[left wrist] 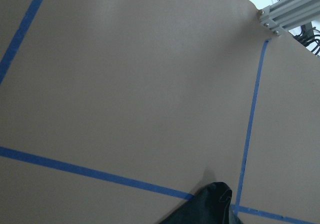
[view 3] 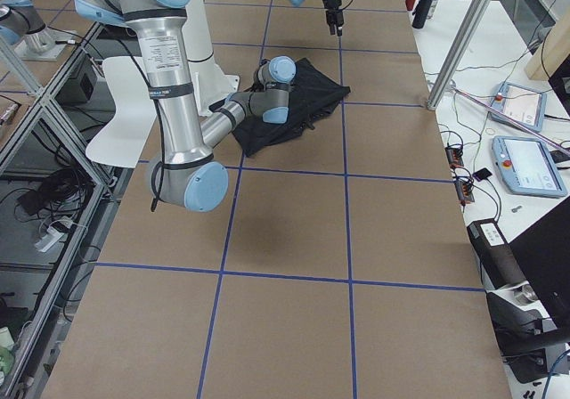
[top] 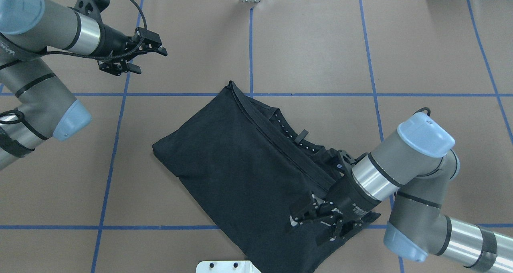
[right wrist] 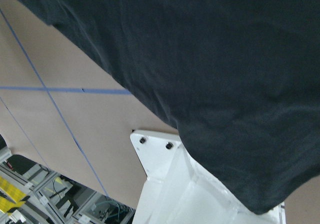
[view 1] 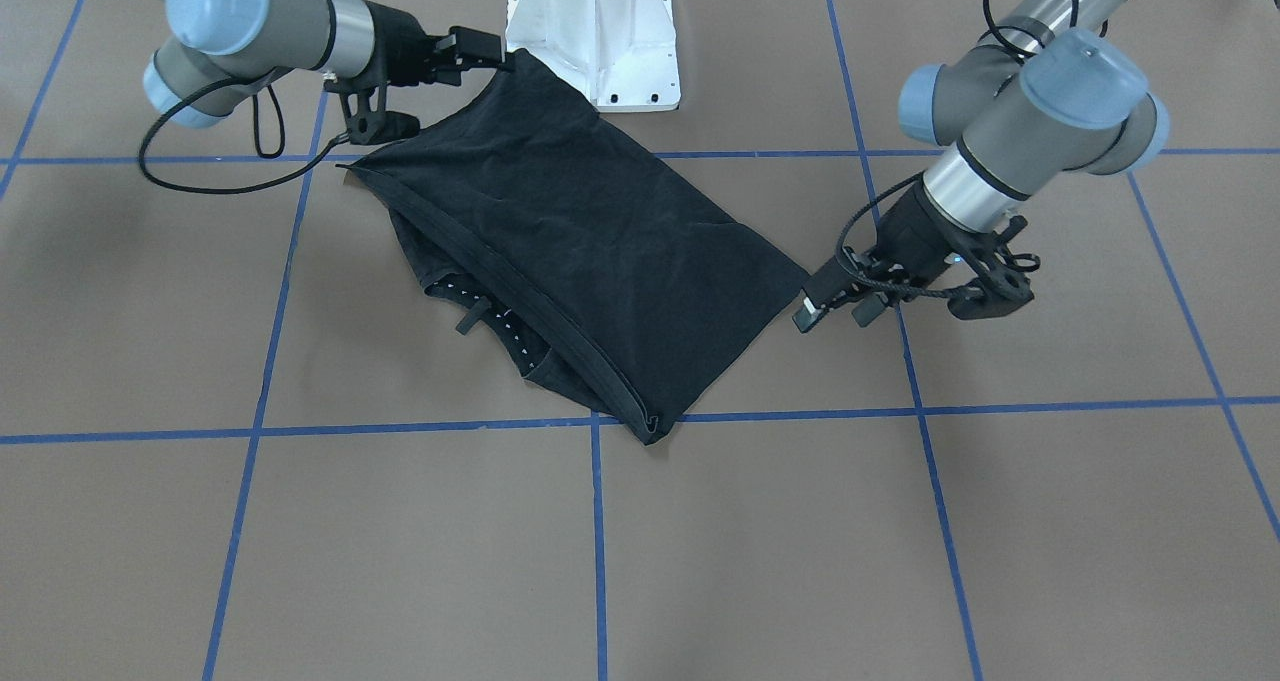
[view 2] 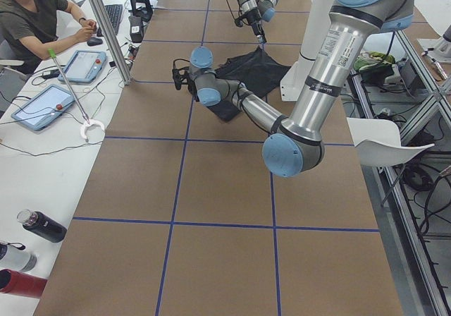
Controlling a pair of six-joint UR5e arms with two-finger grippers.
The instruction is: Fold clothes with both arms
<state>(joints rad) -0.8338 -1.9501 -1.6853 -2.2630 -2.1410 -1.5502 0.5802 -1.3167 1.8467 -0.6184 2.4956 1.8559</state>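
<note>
**Right gripper** [view 1: 495, 53]: upper left of the front view. The jaws are open above the shirt [view 1: 590, 251], and no corner is held. The fabric lies flat on the board.

**Left gripper** [view 1: 830, 313]: right of the same view, fingers apart, nothing between them. In the front view it looks just beside the shirt's right corner. The overhead view puts it well apart at upper left, and its wrist camera catches only a tip of fabric at the bottom edge. I judge it raised and off the cloth.

**Progress:** the shirt lies slantwise at centre with the plain black side up, and no logo is visible. A top layer is doubled over a lower one, and the collar [view 1: 480, 306] with its label shows along the left edge. I judge at least one fold made, with no corner gripped now. Left to do are a new grip, carrying the fold across, then flattening and squaring.

**Room:** the pedestal [view 1: 610, 31] stands just behind the shirt's far corner. The right wrist view shows fabric overlapping it, which I note as a snag risk. The most open room is in the lower half of the front view, where I see only brown board and tape lines [view 1: 597, 521].
</note>
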